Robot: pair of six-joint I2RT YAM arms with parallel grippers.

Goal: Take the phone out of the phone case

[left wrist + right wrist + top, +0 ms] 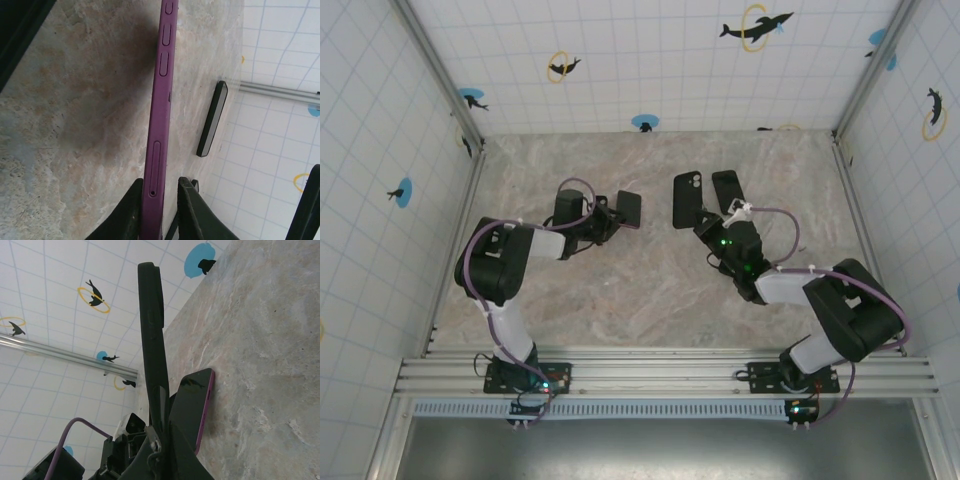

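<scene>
A: Near end first. Left gripper (159, 187)?
B: Its fingers sit either side of the purple phone (159, 100), low on its edge by the SIM slot. One finger touches it and a sliver of light shows by the other — can't tell if it's clamped or letting go.
A: Right gripper (161, 432)?
B: Clamped on the black phone case (152, 330) at its bottom end. The case stands up off the surface (650, 300).
A: Where's the phone relative to the case?
B: Out of it. In the top view they're side by side mid-surface and clearly apart, phone on the left, case on the right with its camera cutout showing.
A: Step?
B: I'd call the separation done. What's in hand is parking the two pieces.
A: Next move?
B: Judgement only — lower the phone flat, release so it doesn't tip off its edge, then back the arm off. Same for the case. Keep the arms from bumping.
</scene>
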